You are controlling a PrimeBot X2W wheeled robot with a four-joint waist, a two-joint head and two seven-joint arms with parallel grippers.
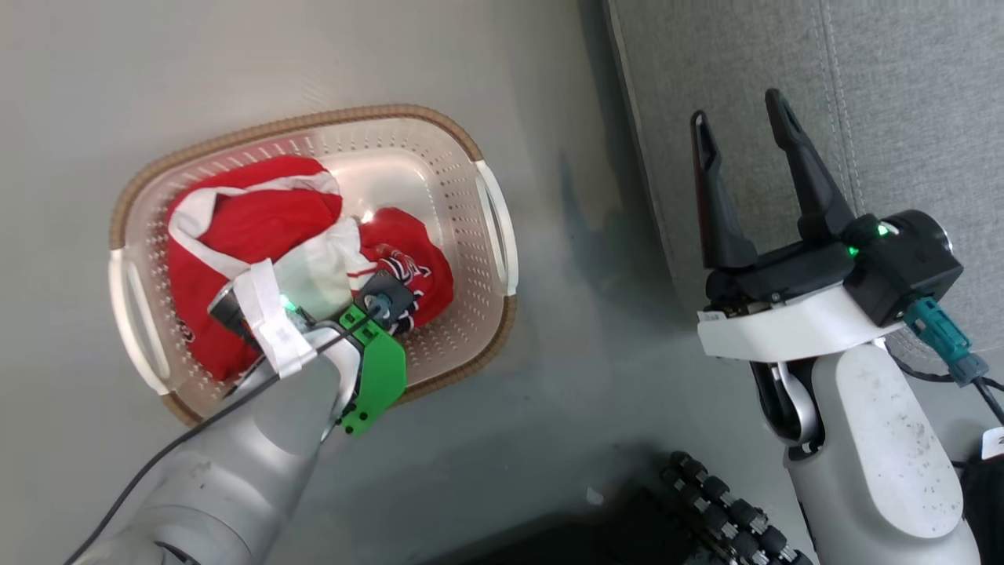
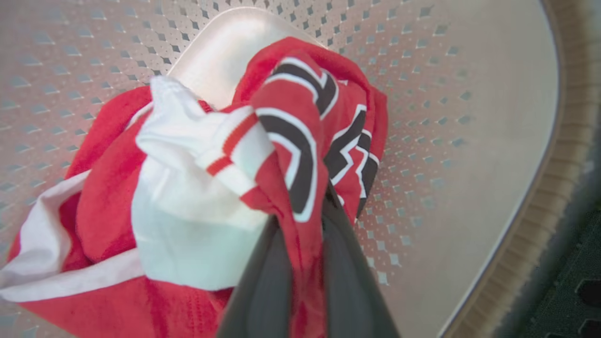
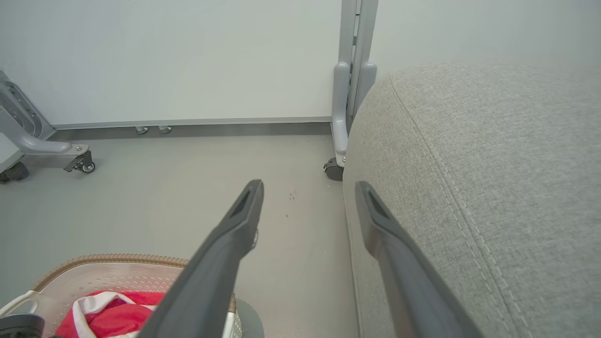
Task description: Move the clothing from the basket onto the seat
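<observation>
**Left gripper point(image 2: 303, 211) clamped on the clothing point(image 1: 259, 227), all of it inside the basket point(image 1: 376, 114)**

Writing first: the jersey's black-and-white lettering point(image 2: 300, 155) is bunched up in the folds, so I can't read a single character. In the head view the red and white pile sits toward the basket's left half, with the bare perforated bottom showing on its right half. The left gripper's two dark fingers are closed narrow on a red fold around mid-basket, with a white patch just beside them. The right gripper point(image 1: 739, 107) is off the basket's right side, well apart from it. Its fingers are spread wide and empty over the edge of the grey seat point(image 1: 902, 94). The basket stands on the pale floor point(image 1: 78, 78), near the seat but not touching it.
</observation>
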